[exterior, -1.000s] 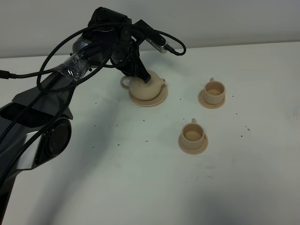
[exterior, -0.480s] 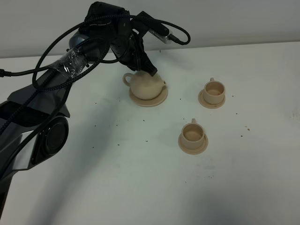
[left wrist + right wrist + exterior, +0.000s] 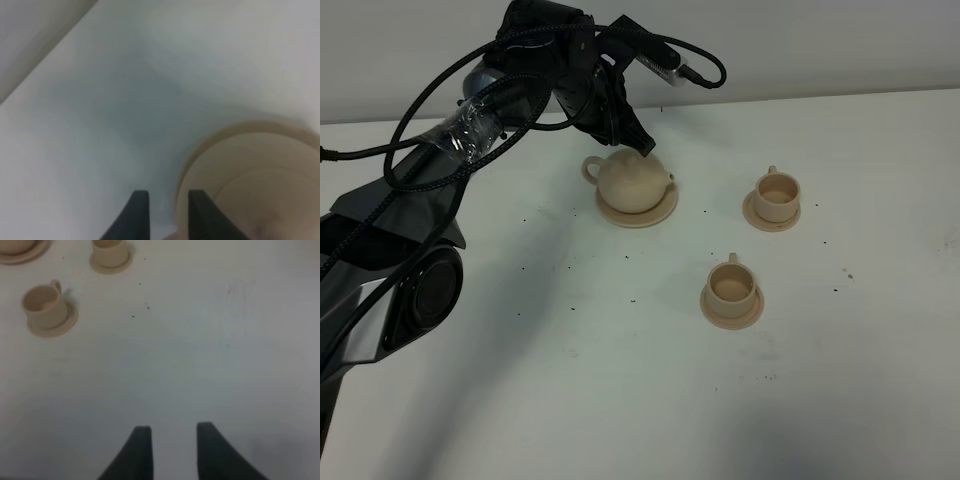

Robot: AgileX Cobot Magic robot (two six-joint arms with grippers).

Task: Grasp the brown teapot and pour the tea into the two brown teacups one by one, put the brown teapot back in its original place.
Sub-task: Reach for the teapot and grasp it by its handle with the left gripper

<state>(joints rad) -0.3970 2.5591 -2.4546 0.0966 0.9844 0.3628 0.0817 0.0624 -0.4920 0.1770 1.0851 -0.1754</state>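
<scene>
While the squat pale tan ceramic teapot [image 3: 635,183] sits on its wide round tan saucer [image 3: 665,213] at the back of the white table [image 3: 570,350], the left gripper [image 3: 642,148] hovers just above its top, black fingers narrowly parted around nothing. Two small tan cylindrical cups [image 3: 779,190] [image 3: 730,285] rest on small saucers nearby. The right gripper [image 3: 173,427] stands partly open over the table.
</scene>
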